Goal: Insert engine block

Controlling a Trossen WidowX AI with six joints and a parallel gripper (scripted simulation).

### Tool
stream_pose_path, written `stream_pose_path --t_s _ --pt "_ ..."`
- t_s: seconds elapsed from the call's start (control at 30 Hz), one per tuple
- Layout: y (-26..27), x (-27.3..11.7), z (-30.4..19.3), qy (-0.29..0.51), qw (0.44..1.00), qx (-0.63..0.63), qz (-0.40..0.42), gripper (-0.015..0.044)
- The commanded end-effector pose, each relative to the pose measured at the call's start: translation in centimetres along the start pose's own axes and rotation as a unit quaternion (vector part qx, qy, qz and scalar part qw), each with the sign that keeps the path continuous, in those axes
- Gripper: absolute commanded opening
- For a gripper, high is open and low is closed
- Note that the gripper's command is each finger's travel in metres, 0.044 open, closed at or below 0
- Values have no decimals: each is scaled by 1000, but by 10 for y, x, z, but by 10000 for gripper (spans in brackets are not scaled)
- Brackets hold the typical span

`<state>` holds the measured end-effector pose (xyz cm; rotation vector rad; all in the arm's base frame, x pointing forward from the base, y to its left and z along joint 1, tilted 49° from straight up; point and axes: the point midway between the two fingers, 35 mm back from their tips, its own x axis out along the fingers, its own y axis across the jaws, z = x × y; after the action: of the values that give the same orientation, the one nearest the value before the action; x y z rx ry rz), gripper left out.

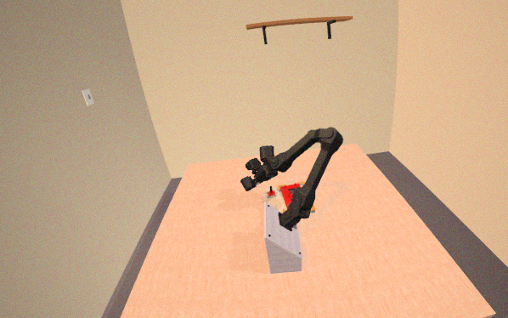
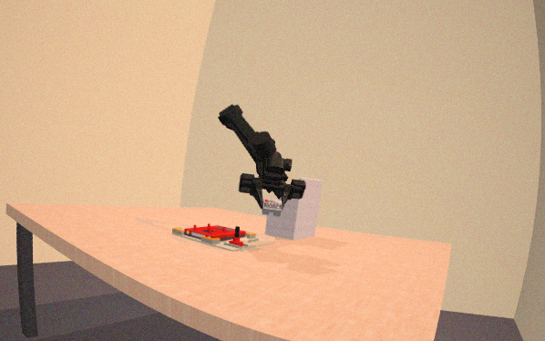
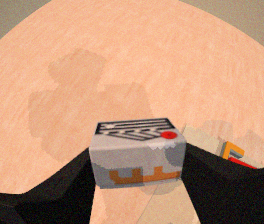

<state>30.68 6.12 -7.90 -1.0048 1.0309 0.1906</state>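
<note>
Exterior view, left to right. Lower left: table (image 2: 107, 255), one dark leg at the frame's left edge. Centre, low: car body (image 2: 216, 233), a flat red-and-yellow assembly lying on the table, a short black post with a red base (image 2: 237, 236) at its right end; opening and rib too small to make out here. Right of centre, higher: gripper (image 2: 272, 199), pinching the engine block (image 2: 272, 206) between its fingers, held in the air above the table and up and to the right of the car body, apart from it. Immediately right: pale grey block (image 2: 300, 210), just behind the gripper in this view.

Wrist view: engine block (image 3: 137, 151) at frame centre between the dark fingers, patterned top face with a red dot, orange marking on the near face; a corner of the car body (image 3: 232, 152) at the right edge.

Step in hand, as judged: carrying the block toward the body, insertion not yet begun. Next move calls for travel over the opening, slot side turned to the rib, then a straight descent. Possible obstructions: the black post and the grey block close by.
</note>
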Motion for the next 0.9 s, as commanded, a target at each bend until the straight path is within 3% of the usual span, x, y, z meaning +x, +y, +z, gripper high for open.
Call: stream_pose_path --t_s 0.0,0.13,0.87 --pt "2 4 -7 -27 1000 -3 5 0" --pt "1 8 -15 -55 998 -4 3 0" --pt "1 42 -49 -55 998 -5 2 0"
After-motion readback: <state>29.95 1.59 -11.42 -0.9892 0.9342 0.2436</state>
